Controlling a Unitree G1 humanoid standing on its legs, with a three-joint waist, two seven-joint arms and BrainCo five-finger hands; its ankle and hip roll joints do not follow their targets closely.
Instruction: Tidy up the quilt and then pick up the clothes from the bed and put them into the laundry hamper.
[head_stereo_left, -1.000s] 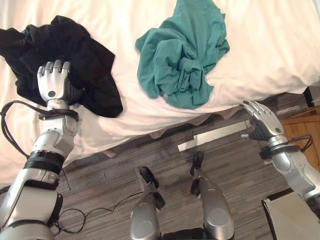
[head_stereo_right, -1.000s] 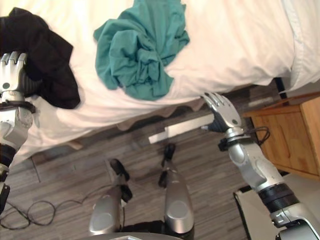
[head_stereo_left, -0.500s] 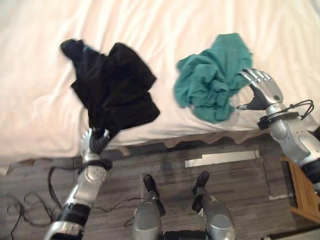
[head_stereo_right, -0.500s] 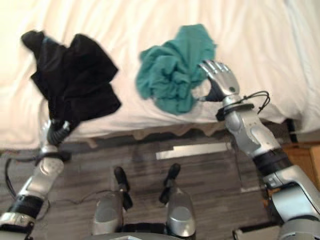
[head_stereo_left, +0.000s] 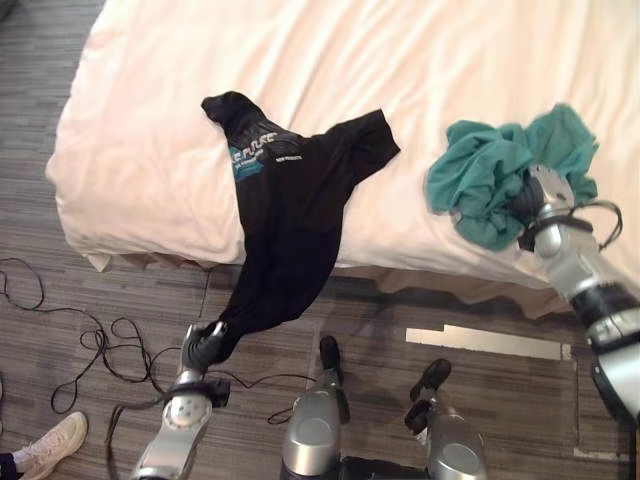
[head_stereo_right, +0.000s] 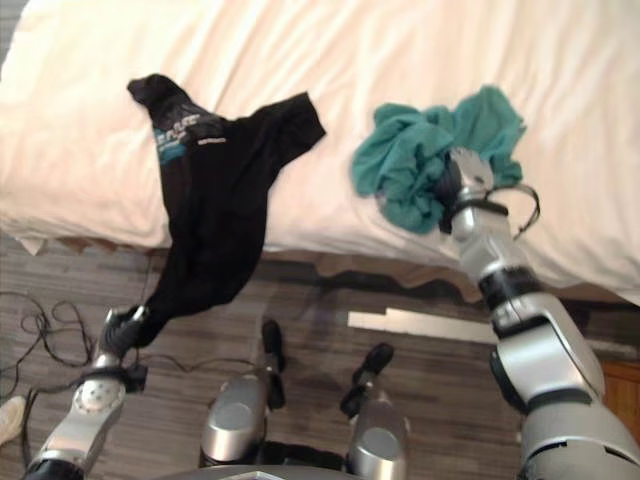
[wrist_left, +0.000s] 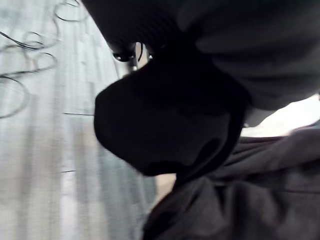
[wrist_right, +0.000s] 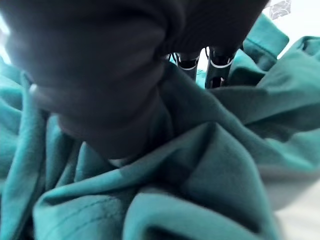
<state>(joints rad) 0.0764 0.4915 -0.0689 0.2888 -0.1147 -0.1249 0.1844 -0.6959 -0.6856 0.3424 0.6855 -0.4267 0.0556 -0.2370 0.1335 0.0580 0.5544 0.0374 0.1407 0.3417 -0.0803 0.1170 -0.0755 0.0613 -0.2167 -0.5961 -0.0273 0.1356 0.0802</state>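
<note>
Bed: a wide bed under a rumpled white quilt, standing on grey wood-plank floor.
Black garment: a black printed T-shirt trails from the quilt over the bed's edge toward the floor.
Left hand: the left hand, in front of the bed, has its fingers clenched on the shirt's hanging end.
Teal garment: a crumpled teal cloth garment lies near the bed's edge.
Right hand: the right hand is pressed into the teal heap; its fingers are closing on the cloth.
Bystander: a person's white shoe on the floor.

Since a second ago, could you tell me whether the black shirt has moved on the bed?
Yes. The black shirt now trails off the bed's edge toward the floor, held by the left hand.
</note>
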